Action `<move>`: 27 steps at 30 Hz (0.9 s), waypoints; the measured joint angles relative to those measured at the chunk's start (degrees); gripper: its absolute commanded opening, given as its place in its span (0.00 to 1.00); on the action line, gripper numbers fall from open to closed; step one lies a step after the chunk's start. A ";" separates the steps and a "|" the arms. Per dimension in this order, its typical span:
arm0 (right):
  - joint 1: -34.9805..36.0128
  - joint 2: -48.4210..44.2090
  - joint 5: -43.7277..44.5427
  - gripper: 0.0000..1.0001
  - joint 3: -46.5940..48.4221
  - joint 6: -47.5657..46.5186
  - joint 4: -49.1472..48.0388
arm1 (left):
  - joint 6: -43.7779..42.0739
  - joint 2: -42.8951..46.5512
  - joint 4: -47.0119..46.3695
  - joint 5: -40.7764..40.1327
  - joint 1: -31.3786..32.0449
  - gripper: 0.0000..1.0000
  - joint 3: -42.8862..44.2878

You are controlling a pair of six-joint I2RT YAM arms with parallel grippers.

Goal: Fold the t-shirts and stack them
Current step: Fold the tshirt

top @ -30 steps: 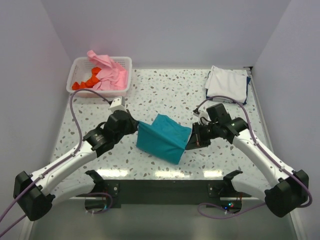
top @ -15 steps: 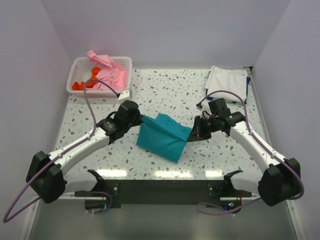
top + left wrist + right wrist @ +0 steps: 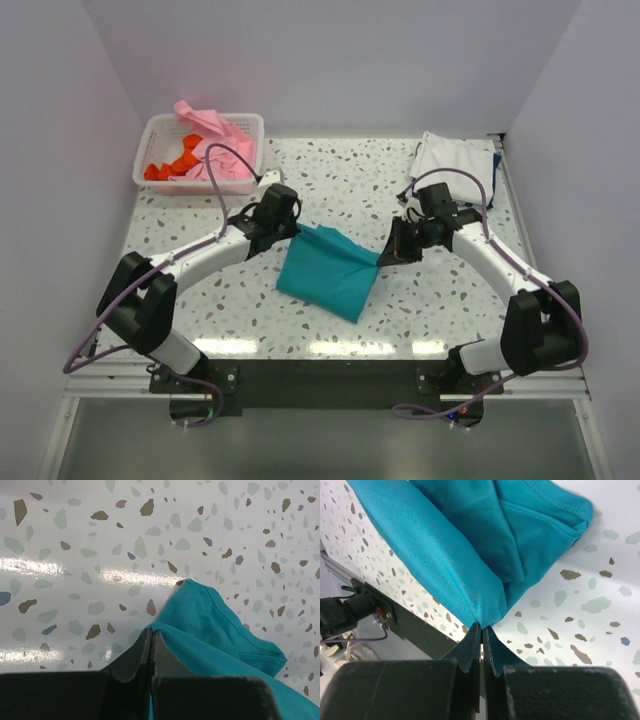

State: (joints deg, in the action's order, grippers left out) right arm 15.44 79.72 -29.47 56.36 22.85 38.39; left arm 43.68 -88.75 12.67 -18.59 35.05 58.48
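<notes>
The speckled table (image 3: 340, 180) carries a teal shirt (image 3: 320, 278) at centre. A basket (image 3: 190, 186) sits far left. Folded shirts (image 3: 452, 165) lie far right.

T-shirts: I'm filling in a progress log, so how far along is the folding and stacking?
Done: a white shirt lies folded on a dark blue one, far right. In hand: the left gripper and right gripper pinch the teal shirt, partly folded mid-table. Left: the pink shirt and orange-red shirt in the basket.

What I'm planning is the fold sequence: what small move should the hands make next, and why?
Probably lower both pinched corners onto the table so the fold lies flat: left hand and right hand each grip the teal t-shirt, stretched between them.
</notes>
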 measured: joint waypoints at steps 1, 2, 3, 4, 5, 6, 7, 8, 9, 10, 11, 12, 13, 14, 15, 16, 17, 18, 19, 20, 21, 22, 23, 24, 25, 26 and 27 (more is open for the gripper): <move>-0.22 0.94 0.02 0.00 0.31 -0.11 -0.33 | -0.02 -1.07 -0.02 0.09 -0.13 0.00 0.50; -0.48 1.86 0.02 0.00 0.55 -0.24 -0.61 | -0.02 -1.92 -0.04 0.15 -0.22 0.00 0.94; -0.76 2.84 0.04 0.00 0.70 -0.37 -0.90 | -0.02 -2.84 -0.07 0.22 -0.35 0.00 1.38; -1.03 3.63 0.07 0.00 0.74 -0.44 -1.11 | -0.02 -3.67 -0.09 0.31 -0.48 0.00 1.77; -1.42 4.66 0.04 0.00 0.83 -0.48 -1.42 | -0.02 -4.44 -0.07 0.39 -0.61 0.00 2.16; -1.77 5.49 0.04 0.00 0.92 -0.55 -1.75 | -0.02 -5.18 -0.13 0.50 -0.70 0.00 2.58; -2.12 6.34 0.04 0.00 1.05 -0.63 -2.08 | -0.04 -5.95 -0.15 0.66 -0.83 0.00 2.99; -2.45 7.17 0.02 0.00 1.20 -0.68 -2.32 | -0.04 -6.73 -0.22 0.81 -0.96 0.00 3.48; -2.78 8.00 0.00 0.00 1.51 -0.81 -2.56 | -0.04 -7.63 -0.22 0.98 -1.09 0.00 4.02; -3.02 8.92 -0.04 0.00 1.92 -0.85 -2.80 | -0.07 -8.50 -0.26 1.11 -1.22 0.00 4.55; -3.23 9.97 -0.13 0.00 2.38 -0.90 -3.23 | -0.15 -9.38 -0.22 1.22 -1.36 0.00 5.07; -3.50 11.08 -0.28 0.00 2.91 -0.90 -3.63 | -0.28 -10.19 -0.20 1.31 -1.49 0.00 5.55; -3.76 12.17 -0.48 0.00 3.37 -0.92 -4.07 | -0.35 -10.95 -0.15 1.36 -1.62 0.00 6.08; -4.02 13.27 -0.68 0.00 3.74 -0.92 -4.48 | -0.39 -11.61 -0.13 1.42 -1.70 0.00 6.51; -4.33 14.40 -0.96 0.01 4.11 -0.92 -4.81 | -0.42 -12.28 -0.11 1.46 -1.81 0.01 6.97; -4.63 15.41 -1.16 0.03 4.46 -0.92 -5.03 | -0.44 -12.81 -0.09 1.51 -1.92 0.04 7.37; -4.85 16.11 -1.22 0.06 4.72 -0.92 -5.22 | -0.44 -13.29 -0.02 1.57 -2.01 0.08 7.69; -5.18 16.92 -1.31 0.11 5.07 -0.90 -5.22 | -0.48 -13.64 0.04 1.68 -2.05 0.17 7.96; -5.49 17.53 -1.31 0.37 5.44 -0.83 -5.22 | -0.83 -13.92 0.07 1.84 -2.10 0.28 8.17; -5.79 17.90 -1.20 0.40 5.73 -0.48 -5.29 | -1.27 -14.12 0.20 1.95 -2.10 0.35 8.39; -6.08 18.08 -0.96 0.41 6.05 -0.74 -5.25 | -1.49 -14.23 0.24 2.10 -2.10 0.46 8.61; -6.25 18.16 -0.61 0.54 6.62 -0.85 -5.07 | -1.75 -14.25 0.24 2.36 -2.12 0.54 8.76; -6.43 18.16 -0.26 0.56 7.26 -0.63 -5.05 | -1.90 -14.25 0.24 2.69 -2.14 0.61 8.92; -6.56 18.14 -0.13 0.77 7.96 -0.83 -5.03 | -2.10 -14.23 0.20 2.99 -2.16 0.77 9.14; -6.69 18.08 -0.02 0.99 8.72 -0.48 -5.03 | -2.69 -14.16 0.17 3.34 -2.21 0.84 9.22; -6.78 17.90 0.00 0.99 9.22 -0.57 -5.16 | -2.82 -13.99 0.17 3.63 -2.21 0.91 9.22; -6.80 17.55 0.07 0.99 9.40 -1.25 -5.22 | -2.80 -13.68 0.24 3.82 -2.23 1.00 9.22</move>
State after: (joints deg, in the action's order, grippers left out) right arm 8.64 97.27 -29.41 65.76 21.61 33.17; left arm 40.88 -102.43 12.91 -14.76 32.82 67.70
